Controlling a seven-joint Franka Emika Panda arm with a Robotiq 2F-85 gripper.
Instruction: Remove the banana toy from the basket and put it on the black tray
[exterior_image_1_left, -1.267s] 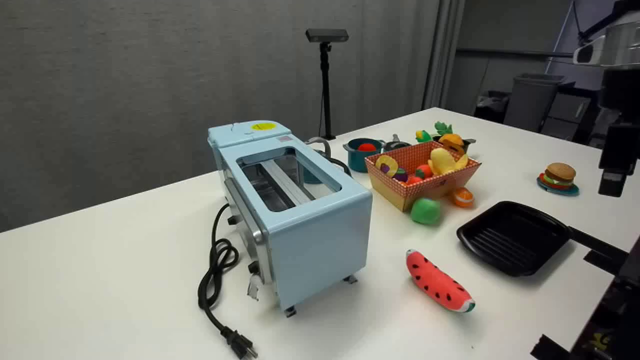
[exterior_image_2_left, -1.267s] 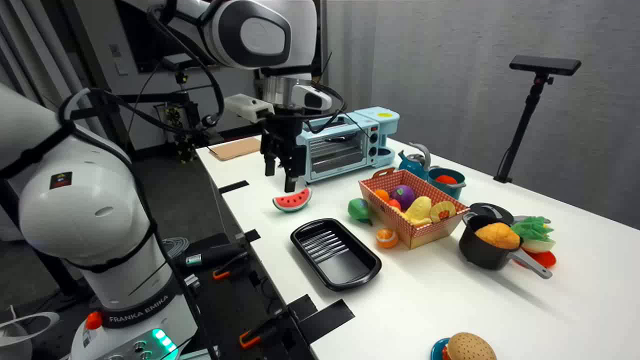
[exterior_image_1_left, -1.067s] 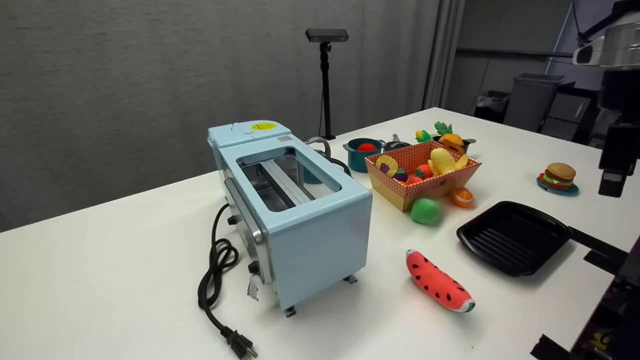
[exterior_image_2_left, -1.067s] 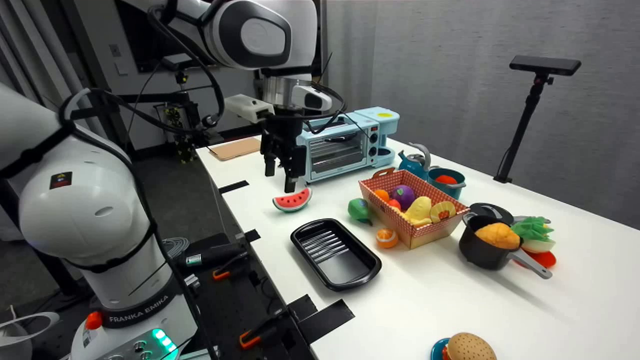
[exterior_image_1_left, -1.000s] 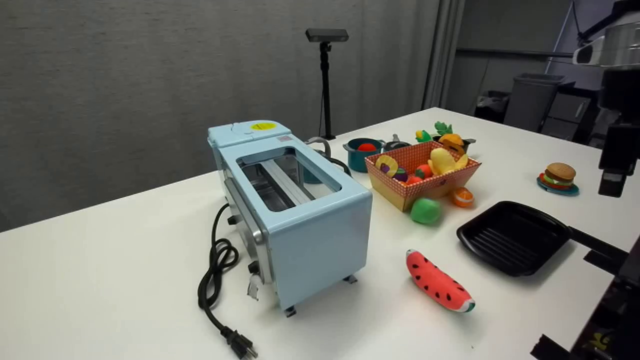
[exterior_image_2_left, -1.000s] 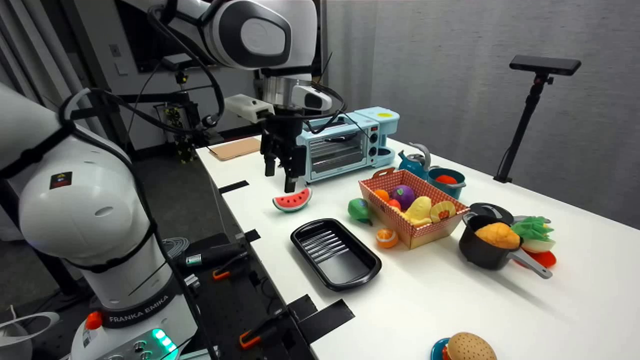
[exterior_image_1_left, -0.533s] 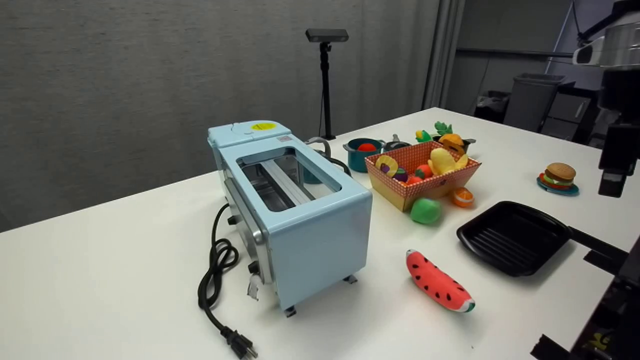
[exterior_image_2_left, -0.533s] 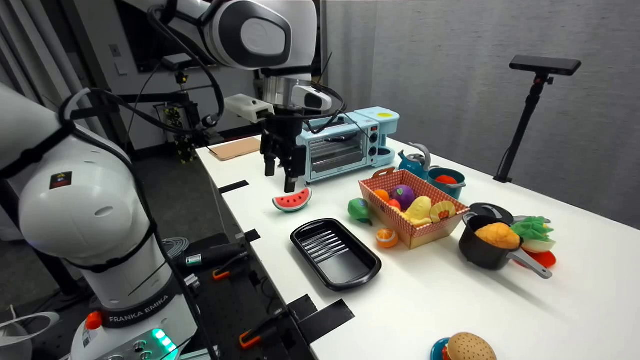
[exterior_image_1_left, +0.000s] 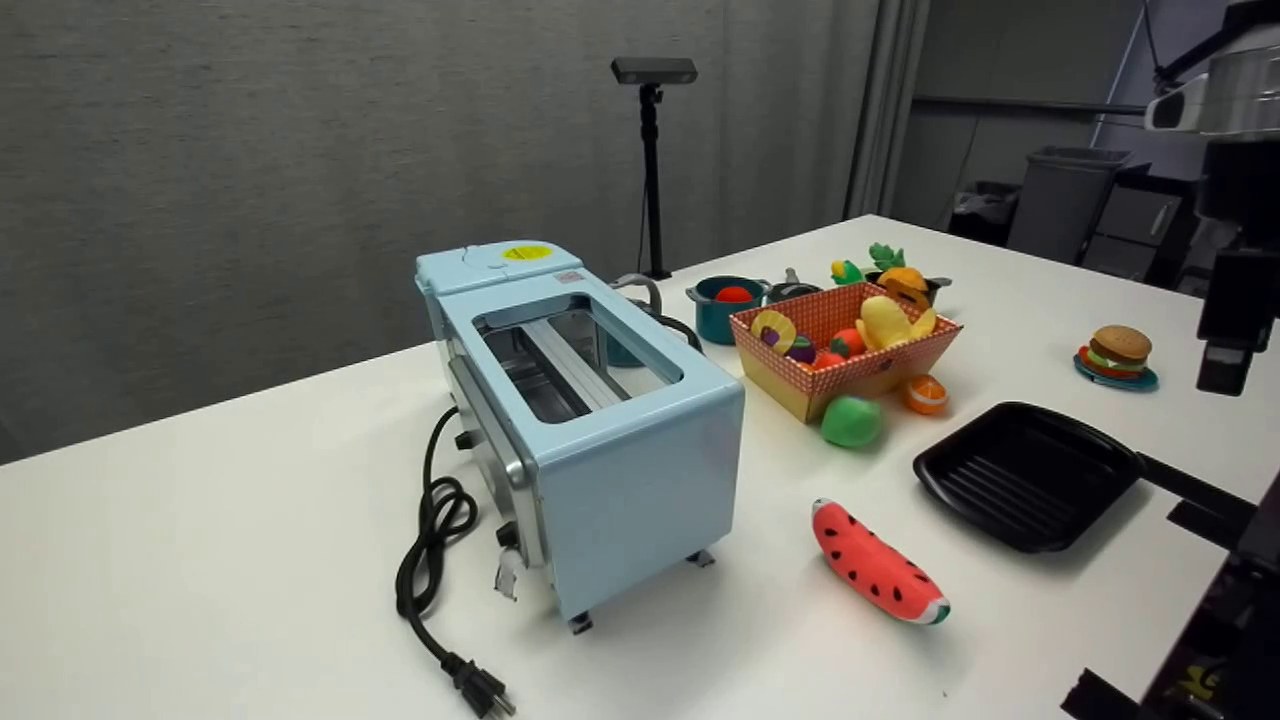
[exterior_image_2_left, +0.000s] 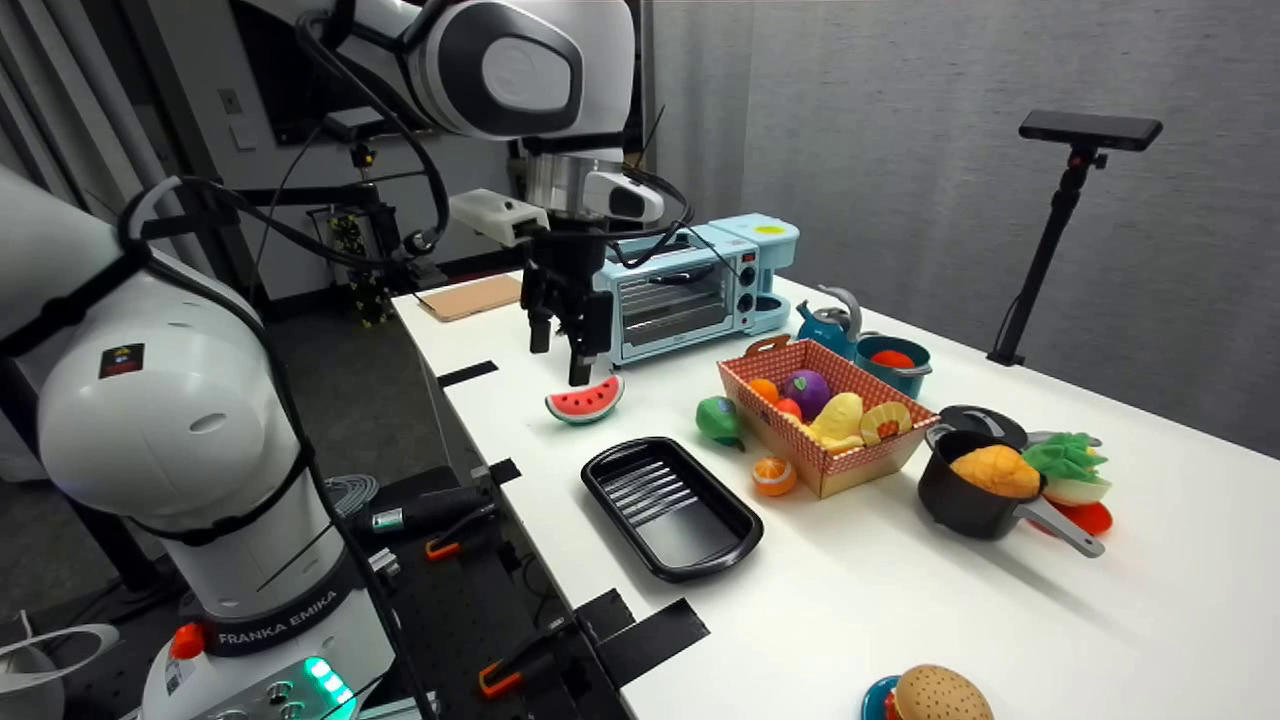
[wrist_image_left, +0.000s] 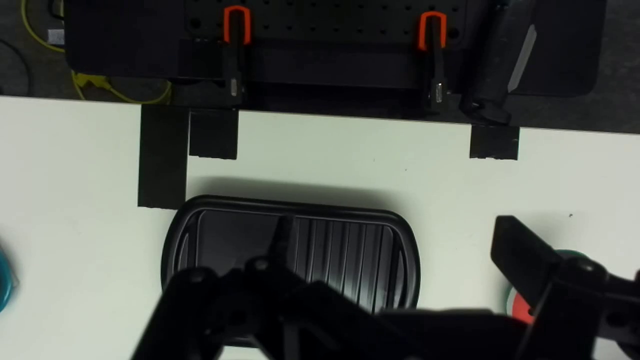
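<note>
The basket (exterior_image_1_left: 770, 385), orange-brown with a checked rim, also shows in an exterior view (exterior_image_2_left: 860, 465), holding toy fruit. Yellow toys lie at its end; the banana toy (exterior_image_1_left: 885, 322), also in an exterior view (exterior_image_2_left: 838, 418), appears to be among them, its outline partly hidden by the rim and neighbours. The black tray (exterior_image_1_left: 1030, 475) lies on the table beside the basket, nothing in it; it also shows in both other views (exterior_image_2_left: 672, 510) (wrist_image_left: 345, 240). My gripper (exterior_image_2_left: 560, 357) is open and empty, raised above the table near the watermelon slice, apart from basket and tray; its fingers spread wide in the wrist view (wrist_image_left: 395, 222).
A light blue toaster (exterior_image_1_left: 640, 500) stands beside the watermelon slice (exterior_image_1_left: 880, 565). A green toy (exterior_image_1_left: 852, 422) and an orange (exterior_image_1_left: 925, 394) lie between basket and tray. Pots (exterior_image_2_left: 975, 500) stand beyond the basket. A toy burger (exterior_image_2_left: 940, 695) lies near the table edge.
</note>
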